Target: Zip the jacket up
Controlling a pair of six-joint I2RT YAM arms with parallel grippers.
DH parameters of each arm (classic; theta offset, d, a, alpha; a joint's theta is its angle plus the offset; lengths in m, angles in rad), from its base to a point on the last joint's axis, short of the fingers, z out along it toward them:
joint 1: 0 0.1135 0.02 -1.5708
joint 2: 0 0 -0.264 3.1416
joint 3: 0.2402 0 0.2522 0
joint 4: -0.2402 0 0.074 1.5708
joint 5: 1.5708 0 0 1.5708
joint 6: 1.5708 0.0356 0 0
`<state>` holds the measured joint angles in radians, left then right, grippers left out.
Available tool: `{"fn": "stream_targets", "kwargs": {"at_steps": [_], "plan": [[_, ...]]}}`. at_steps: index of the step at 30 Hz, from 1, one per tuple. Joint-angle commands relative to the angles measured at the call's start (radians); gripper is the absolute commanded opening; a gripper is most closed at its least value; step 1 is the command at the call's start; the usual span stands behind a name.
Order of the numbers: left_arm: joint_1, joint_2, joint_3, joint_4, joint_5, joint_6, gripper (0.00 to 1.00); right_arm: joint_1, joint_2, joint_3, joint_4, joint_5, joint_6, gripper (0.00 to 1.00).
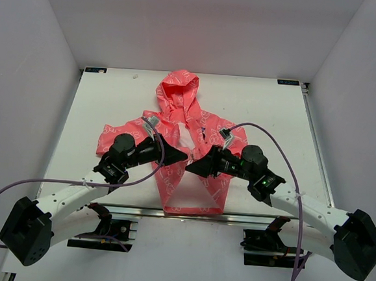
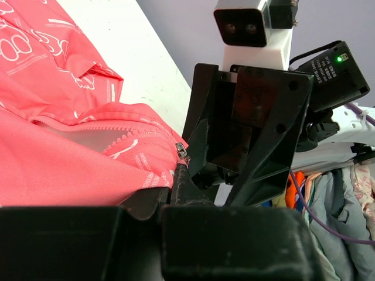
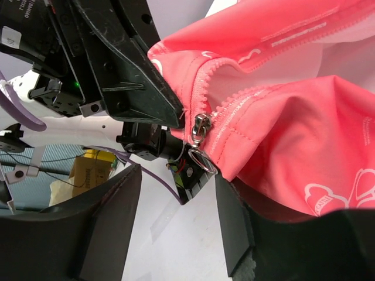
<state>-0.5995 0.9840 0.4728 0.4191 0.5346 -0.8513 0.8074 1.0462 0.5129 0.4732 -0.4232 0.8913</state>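
The coral-pink jacket [image 1: 179, 123] is spread on the white table, hood at the far end, front held up off it, partly open and showing white lining. My left gripper [image 1: 181, 156] is shut on the jacket's front edge [image 2: 70, 170] just below the zipper slider [image 2: 182, 151]. My right gripper [image 1: 191, 168] faces it from the right and is open, its fingers [image 3: 111, 222] apart. The metal slider [image 3: 200, 127] and its ring pull [image 3: 202, 159] hang just beyond the gap between them. The left gripper's black fingers [image 3: 132, 76] show pinching the fabric.
A metal rail [image 1: 182, 213] runs along the table's near edge, under the jacket's hem. Grey walls close in the table on three sides. Purple cables [image 1: 284, 161] loop from both wrists. A pile of clothes [image 2: 334, 199] lies beyond the table.
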Motion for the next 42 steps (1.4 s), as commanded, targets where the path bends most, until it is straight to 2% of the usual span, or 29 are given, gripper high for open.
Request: {"fn": "stream_targets", "kwargs": {"at_steps": [1, 15, 21, 27, 28, 30, 31, 42], "plan": [[-0.005, -0.027, 0.003, 0.013, 0.002, 0.018, 0.00, 0.007, 0.009, 0.027, 0.068, 0.006, 0.009, 0.58], [-0.005, -0.031, 0.000, 0.007, 0.008, 0.020, 0.00, 0.007, -0.017, 0.009, 0.114, 0.026, 0.024, 0.50], [-0.005, -0.030, 0.001, 0.014, 0.007, 0.020, 0.00, 0.007, 0.001, 0.015, 0.100, 0.021, 0.028, 0.41], [-0.006, -0.018, 0.000, 0.029, 0.033, 0.020, 0.00, 0.007, 0.014, 0.024, 0.096, 0.061, 0.066, 0.24], [-0.005, -0.016, 0.001, 0.029, 0.037, 0.021, 0.00, 0.007, 0.012, 0.026, 0.096, 0.070, 0.069, 0.13], [-0.006, -0.016, 0.004, 0.014, 0.044, 0.032, 0.00, 0.007, 0.009, 0.039, 0.078, 0.077, 0.064, 0.09], [-0.006, -0.016, 0.006, 0.006, 0.050, 0.035, 0.00, 0.007, 0.009, 0.047, 0.062, 0.084, 0.063, 0.00], [-0.005, -0.033, 0.033, -0.155, 0.093, 0.133, 0.00, 0.007, 0.023, 0.117, -0.008, 0.119, 0.064, 0.00]]}}
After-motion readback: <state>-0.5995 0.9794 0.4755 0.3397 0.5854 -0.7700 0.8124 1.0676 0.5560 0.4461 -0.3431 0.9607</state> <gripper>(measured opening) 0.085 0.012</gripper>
